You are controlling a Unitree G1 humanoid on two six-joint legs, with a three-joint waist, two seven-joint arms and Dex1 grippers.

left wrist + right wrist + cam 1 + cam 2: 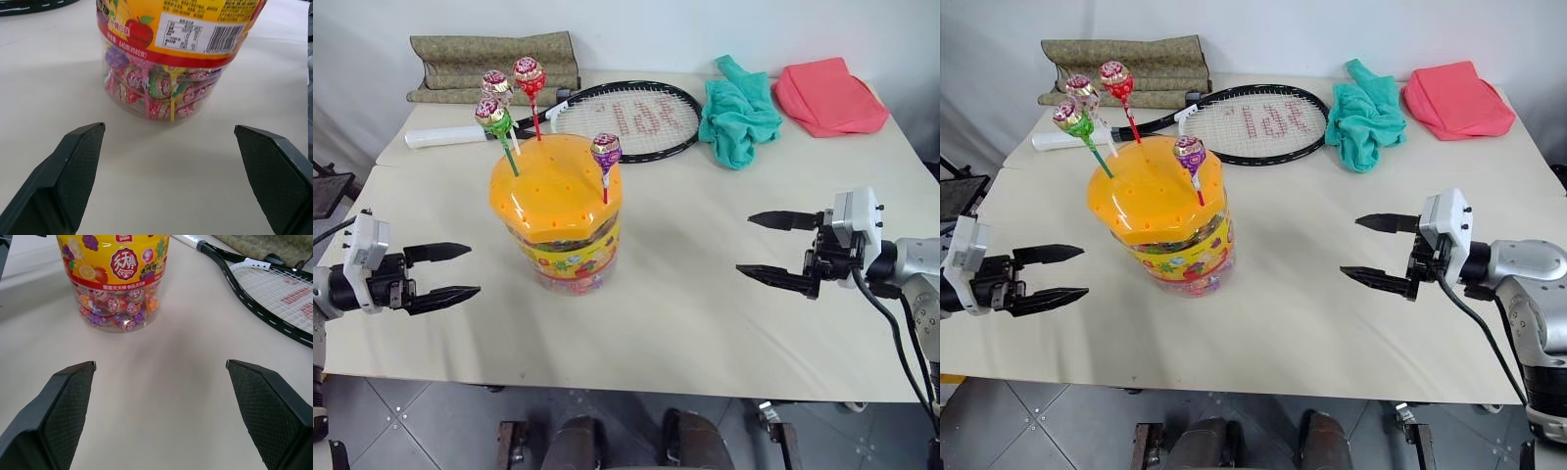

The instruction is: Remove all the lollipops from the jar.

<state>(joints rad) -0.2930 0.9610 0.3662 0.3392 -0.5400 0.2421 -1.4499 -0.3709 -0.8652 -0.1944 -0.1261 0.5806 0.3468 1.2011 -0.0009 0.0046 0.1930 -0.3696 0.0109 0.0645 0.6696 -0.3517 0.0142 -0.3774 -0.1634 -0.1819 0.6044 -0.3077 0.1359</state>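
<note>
A pale table (705, 294) stands before a white wall, and the jar (560, 220) is on it a little left of the middle, upright, with its orange lid on. Four lollipops stand in the holes of the lid: the green one (491, 114), the pink-white one (495, 83) and the red one (529, 71) at the far left side, the purple one (606, 149) alone at the right edge. The left gripper (452, 271) is left of the jar and the right gripper (766, 249) is well to its right; both jaws are wide apart and hold nothing. Behind lie a racket (626, 119), a teal cloth (737, 110), a red cloth (828, 96) and a folded mat (494, 64).
</note>
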